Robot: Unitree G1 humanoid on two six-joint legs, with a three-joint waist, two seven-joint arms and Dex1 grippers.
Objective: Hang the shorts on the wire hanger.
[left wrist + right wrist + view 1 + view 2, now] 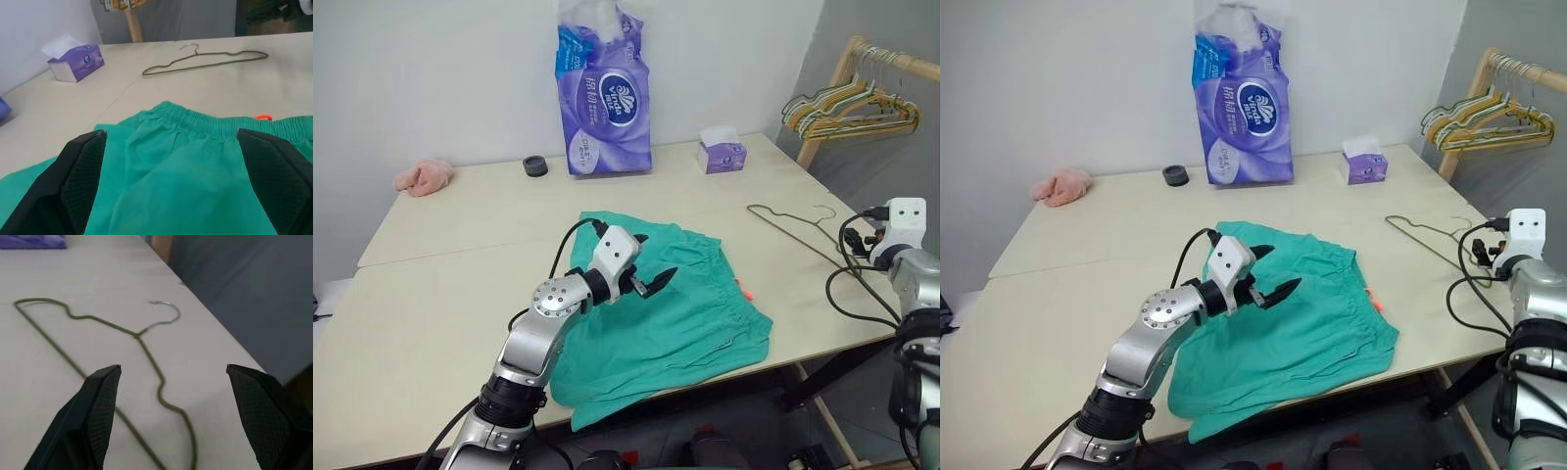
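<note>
The shorts are teal-green soft cloth, wide and loose, lying flat and a little rumpled on the table toward its near edge, at about 6 o'clock from the middle of the tabletop. The gathered elastic waistband runs along the side facing 3 o'clock, where a small orange bit peeks out beside it, and one corner of the cloth hangs over the near table edge.

The wire hanger is 1 thin olive-green metal triangle with a small hook, lying flat on the table at about 3 o'clock from the shorts, apart from them, its hook toward the far right table edge.

The left gripper hovers over the shorts with its 2 black fingers spread wide, nothing between them. The right gripper is over the hanger near the right table edge, its fingers also spread apart and empty.

At 12 o'clock stand a purple tissue pack and a tissue box.
</note>
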